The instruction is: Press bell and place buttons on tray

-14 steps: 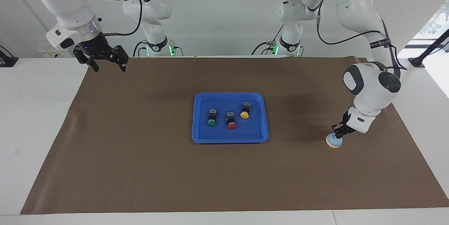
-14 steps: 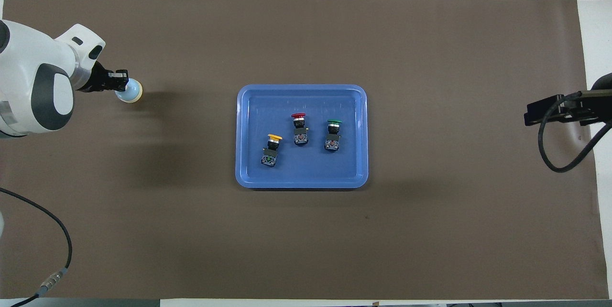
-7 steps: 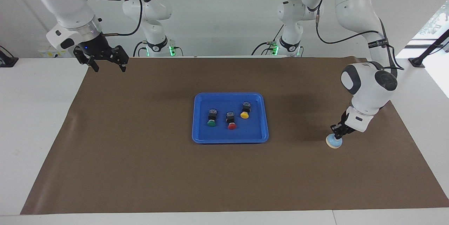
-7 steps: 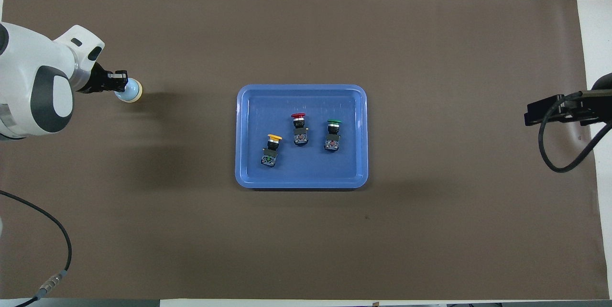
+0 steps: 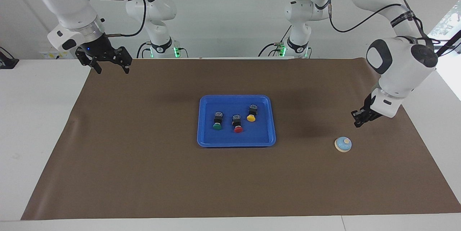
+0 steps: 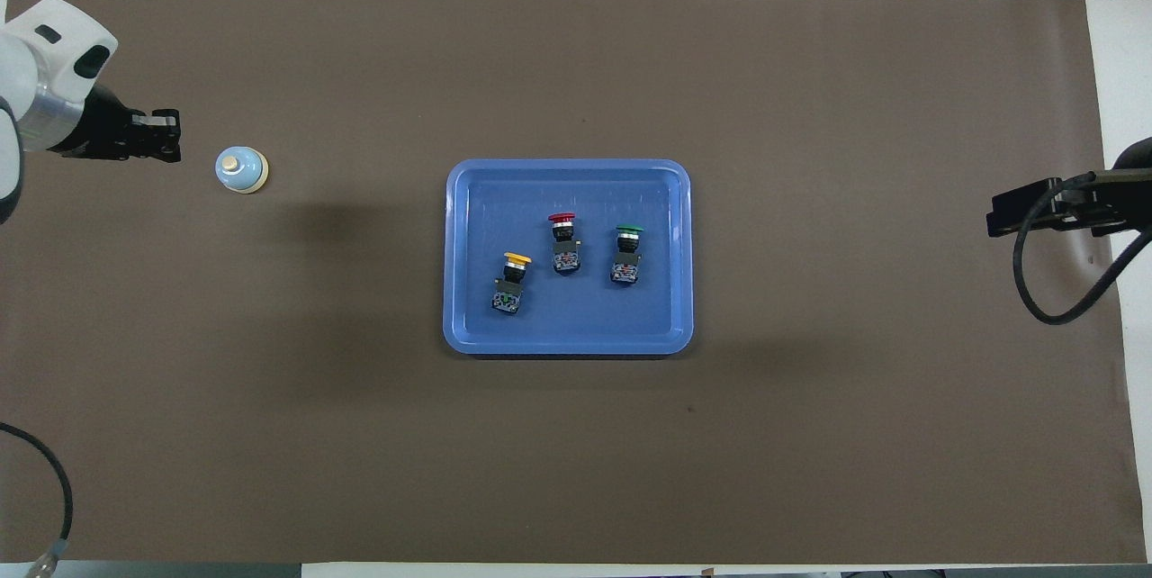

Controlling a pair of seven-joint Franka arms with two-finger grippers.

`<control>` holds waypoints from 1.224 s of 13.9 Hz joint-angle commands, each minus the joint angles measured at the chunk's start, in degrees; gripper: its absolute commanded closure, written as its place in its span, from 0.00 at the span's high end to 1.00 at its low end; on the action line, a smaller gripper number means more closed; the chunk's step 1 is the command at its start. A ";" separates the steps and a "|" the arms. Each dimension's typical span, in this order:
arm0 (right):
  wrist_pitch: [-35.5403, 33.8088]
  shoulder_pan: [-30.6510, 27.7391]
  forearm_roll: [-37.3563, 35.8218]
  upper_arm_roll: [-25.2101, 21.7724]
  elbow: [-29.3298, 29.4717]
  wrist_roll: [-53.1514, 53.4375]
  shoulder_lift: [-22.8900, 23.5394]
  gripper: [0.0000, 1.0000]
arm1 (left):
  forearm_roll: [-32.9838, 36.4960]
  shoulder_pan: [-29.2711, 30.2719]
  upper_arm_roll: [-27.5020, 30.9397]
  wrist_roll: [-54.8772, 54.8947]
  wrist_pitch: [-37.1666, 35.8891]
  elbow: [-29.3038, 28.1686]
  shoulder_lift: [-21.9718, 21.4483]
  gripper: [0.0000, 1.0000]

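Note:
The light-blue bell (image 5: 343,144) stands alone on the brown mat toward the left arm's end of the table; it also shows in the overhead view (image 6: 241,170). My left gripper (image 5: 357,123) is shut and empty. It hangs in the air over the mat beside the bell, clear of it (image 6: 169,136). The blue tray (image 5: 236,97) lies mid-table (image 6: 567,166). The green button (image 5: 216,126), red button (image 5: 238,128) and yellow button (image 5: 251,117) lie in it, apart from each other. My right gripper (image 5: 110,68) is open and empty. It waits high over the mat's side edge near its own base.
The brown mat (image 5: 144,173) covers most of the white table. A black cable (image 6: 1035,290) hangs from the right arm over the mat's edge.
My left gripper was down on the bell's top. It has lifted off and drawn back toward the left arm's end of the table. The bell's cream knob now shows. The right arm has not moved.

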 commanded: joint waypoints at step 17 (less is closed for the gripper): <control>0.81 -0.93 -0.19 0.70 -1.16 -1.28 -1.11 1.00 | -0.67 1.01 0.56 0.33 -21.17 2.23 -13.61 1.00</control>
